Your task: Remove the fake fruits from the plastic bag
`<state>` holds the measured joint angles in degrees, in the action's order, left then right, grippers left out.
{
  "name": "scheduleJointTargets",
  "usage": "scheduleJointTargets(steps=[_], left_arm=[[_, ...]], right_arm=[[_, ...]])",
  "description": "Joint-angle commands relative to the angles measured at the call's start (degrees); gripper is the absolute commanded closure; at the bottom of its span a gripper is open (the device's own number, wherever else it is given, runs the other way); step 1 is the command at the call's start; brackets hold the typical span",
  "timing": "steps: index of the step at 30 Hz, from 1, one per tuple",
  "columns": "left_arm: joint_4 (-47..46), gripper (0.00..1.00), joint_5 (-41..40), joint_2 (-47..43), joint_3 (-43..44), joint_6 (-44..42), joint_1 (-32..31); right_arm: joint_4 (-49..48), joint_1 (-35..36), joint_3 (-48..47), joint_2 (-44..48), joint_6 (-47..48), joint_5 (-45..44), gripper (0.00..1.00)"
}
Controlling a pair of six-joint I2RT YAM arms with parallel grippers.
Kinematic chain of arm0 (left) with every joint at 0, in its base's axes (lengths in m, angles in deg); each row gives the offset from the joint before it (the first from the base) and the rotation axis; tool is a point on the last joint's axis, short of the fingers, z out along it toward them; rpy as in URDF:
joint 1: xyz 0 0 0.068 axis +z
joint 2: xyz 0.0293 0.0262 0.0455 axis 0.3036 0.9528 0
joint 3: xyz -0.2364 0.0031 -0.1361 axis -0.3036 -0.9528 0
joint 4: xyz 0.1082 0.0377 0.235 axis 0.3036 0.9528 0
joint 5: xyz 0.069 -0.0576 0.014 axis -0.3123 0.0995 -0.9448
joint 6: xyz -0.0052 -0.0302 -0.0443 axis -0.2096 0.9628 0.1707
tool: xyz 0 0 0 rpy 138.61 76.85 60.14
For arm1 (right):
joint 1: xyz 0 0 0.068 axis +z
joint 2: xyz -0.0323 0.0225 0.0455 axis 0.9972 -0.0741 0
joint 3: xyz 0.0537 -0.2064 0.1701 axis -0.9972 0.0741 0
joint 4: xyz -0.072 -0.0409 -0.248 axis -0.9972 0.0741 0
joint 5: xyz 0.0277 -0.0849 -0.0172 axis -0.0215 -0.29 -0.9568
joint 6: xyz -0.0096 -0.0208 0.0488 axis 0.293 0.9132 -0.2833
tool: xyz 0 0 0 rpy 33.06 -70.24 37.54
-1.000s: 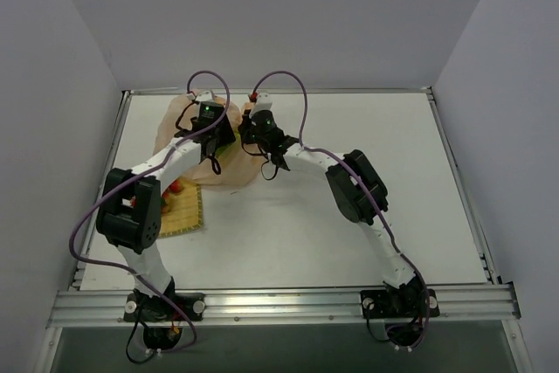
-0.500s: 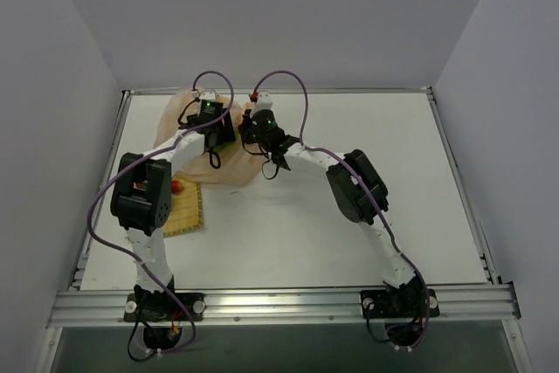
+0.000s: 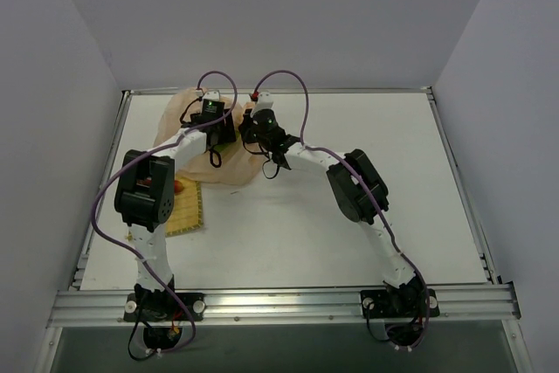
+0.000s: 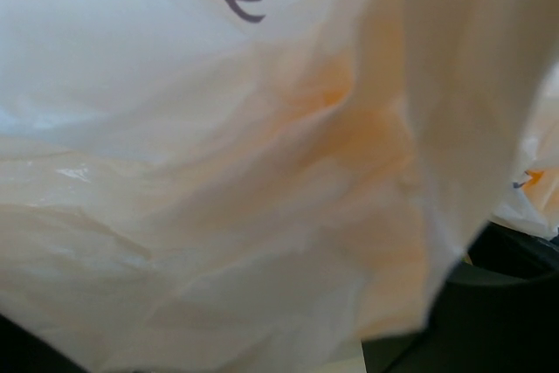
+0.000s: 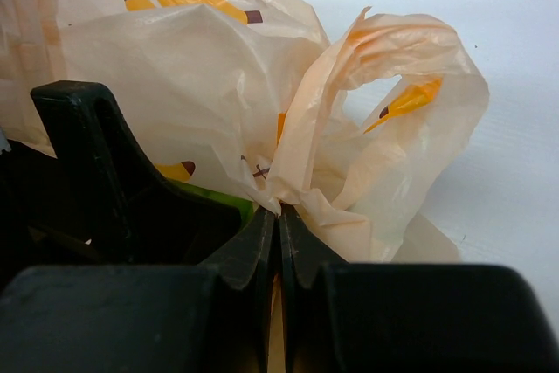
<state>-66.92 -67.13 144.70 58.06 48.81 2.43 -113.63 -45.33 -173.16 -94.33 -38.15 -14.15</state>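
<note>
The pale-orange plastic bag [image 3: 185, 139] lies crumpled at the back left of the table. My right gripper [image 5: 279, 214] is shut on a bunched fold of the bag [image 5: 349, 102] beside a handle loop; in the top view it [image 3: 248, 127] sits at the bag's right edge. A sliver of a lime-green fruit [image 5: 229, 200] shows under the bag just left of its fingers. My left gripper [image 3: 220, 135] is pressed into the bag; its wrist view shows mostly bag film [image 4: 218, 172], and its fingers are partly hidden. Red fruits lie on the yellow mat [image 3: 187, 214].
The yellow woven mat lies at the left, in front of the bag. The table's left wall and back rail [image 3: 279, 91] run close behind the bag. Both arms' purple cables [image 3: 288, 85] loop above the wrists.
My left arm has pushed back and to the right, deeper over the bag, and its elbow has moved to the right. My right gripper has held its grip in place.
</note>
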Motion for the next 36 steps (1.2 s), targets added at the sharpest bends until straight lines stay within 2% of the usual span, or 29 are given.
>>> scheduleJointTargets(steps=[1, 2, 5, 9, 16, 22, 28, 32, 36], left_arm=[[1.63, 0.53, 1.04, -2.04, 1.87, -0.94, 0.13], [1.8, 0.64, 1.04, -2.39, 1.7, -0.77, 0.13], [1.19, 0.77, 1.04, -5.03, 0.12, 0.37, 0.13], [0.4, 0.82, 2.27, -10.3, -1.38, 2.13, 0.04], [-0.83, 0.85, 4.73, -19.18, -3.93, 3.8, 0.04], [4.69, 0.86, 6.93, -25.59, -5.94, 6.26, 0.04], [7.33, 0.85, 10.97, -37.27, -15.25, 8.55, -0.57], [14.09, 0.85, 9.14, -46.59, -20.35, 6.54, -0.66], [21.66, 0.85, 1.6, -58.1, -26.75, 6.7, -0.58]], right_arm=[[-1.41, -0.26, -1.39, 3.15, -0.66, 0.55, 1.0], [-1.49, -0.35, -1.39, 3.14, -0.75, 0.55, 1.0], [-1.49, -0.26, -1.22, 3.23, -0.84, 0.55, 1.0], [-1.49, -0.35, -1.04, 3.32, -0.84, 0.12, 1.0], [-2.2, 0.01, -0.43, 2.7, -2.33, -0.15, 1.0], [-2.02, -0.08, -0.43, 3.32, -2.51, -0.41, 1.0], [-2.64, -0.52, 0.36, 3.67, -3.39, -0.24, 1.0], [-2.64, -0.43, 0.54, 3.67, -3.47, 0.11, 1.0], [-2.9, -0.52, 0.72, 3.76, -3.65, -0.06, 1.0]])
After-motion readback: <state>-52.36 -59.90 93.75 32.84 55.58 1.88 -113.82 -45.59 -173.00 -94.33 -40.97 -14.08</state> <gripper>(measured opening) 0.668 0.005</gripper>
